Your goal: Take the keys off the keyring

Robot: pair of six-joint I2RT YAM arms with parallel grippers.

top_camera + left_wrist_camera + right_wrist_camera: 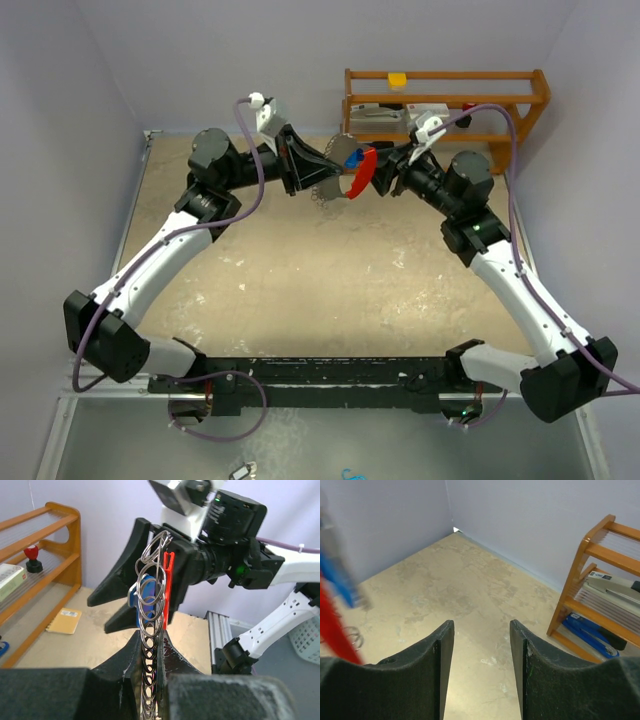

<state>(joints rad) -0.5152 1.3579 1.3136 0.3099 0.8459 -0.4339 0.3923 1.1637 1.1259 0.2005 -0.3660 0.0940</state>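
My left gripper [328,166] is shut on the silvery chain of the keyring [150,630] and holds it in the air above the far middle of the table. The rings stand up from between its fingers in the left wrist view. The red-and-white fob [166,590] [362,172] shows edge-on beside them. The blue-headed key [144,599] [352,158] hangs among the rings; I cannot pick out other keys. My right gripper [385,170] [100,615] is open and empty just to the right of the keyring. In its own view [480,630], fob [332,627] and blue key [339,582] blur at the left edge.
A wooden shelf rack [445,100] stands at the back right against the wall, holding a yellow block [398,80], a red-topped stamp [31,555] and blue tools [590,630]. A yellow pad [65,621] lies by its foot. Walls close in at left and back.
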